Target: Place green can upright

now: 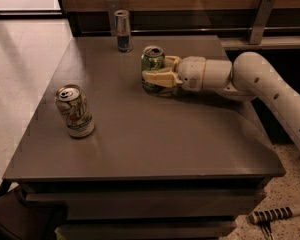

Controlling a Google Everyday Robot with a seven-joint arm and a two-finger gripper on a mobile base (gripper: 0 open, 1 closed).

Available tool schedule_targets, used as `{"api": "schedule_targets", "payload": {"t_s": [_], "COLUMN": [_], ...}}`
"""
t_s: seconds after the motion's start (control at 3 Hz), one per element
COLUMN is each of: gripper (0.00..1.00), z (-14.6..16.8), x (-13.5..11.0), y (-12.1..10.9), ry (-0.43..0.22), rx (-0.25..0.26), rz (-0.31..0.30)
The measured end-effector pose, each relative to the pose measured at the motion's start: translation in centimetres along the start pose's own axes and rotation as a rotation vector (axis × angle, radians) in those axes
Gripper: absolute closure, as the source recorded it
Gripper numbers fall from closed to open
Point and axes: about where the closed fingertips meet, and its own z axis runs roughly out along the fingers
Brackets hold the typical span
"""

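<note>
The green can (152,66) stands upright on the grey table (140,134), a little behind its middle. It has a dark green body and a shiny silver top. My gripper (157,73) reaches in from the right, and its pale fingers (157,78) are open around the can's body. The can's base rests on the tabletop. My white arm (260,84) stretches back to the right edge of the view.
A white can with green-red print (75,110) stands upright at the table's front left. A slim tall silver-and-blue can (123,31) stands at the back edge. A wooden wall panel runs behind the table. A striped tool (275,215) lies on the floor at the lower right.
</note>
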Motion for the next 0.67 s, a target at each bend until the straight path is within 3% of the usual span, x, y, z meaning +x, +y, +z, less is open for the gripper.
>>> {"api": "schedule_targets", "payload": {"t_s": [0.33, 0.67], "gripper": [0.17, 0.00], "z": [0.24, 0.50], "x": [-0.04, -0.08], "y": [0.13, 0.27], "ry": [0.000, -0.001], "rx": [-0.005, -0.009], "rz": [0.000, -0.001]}}
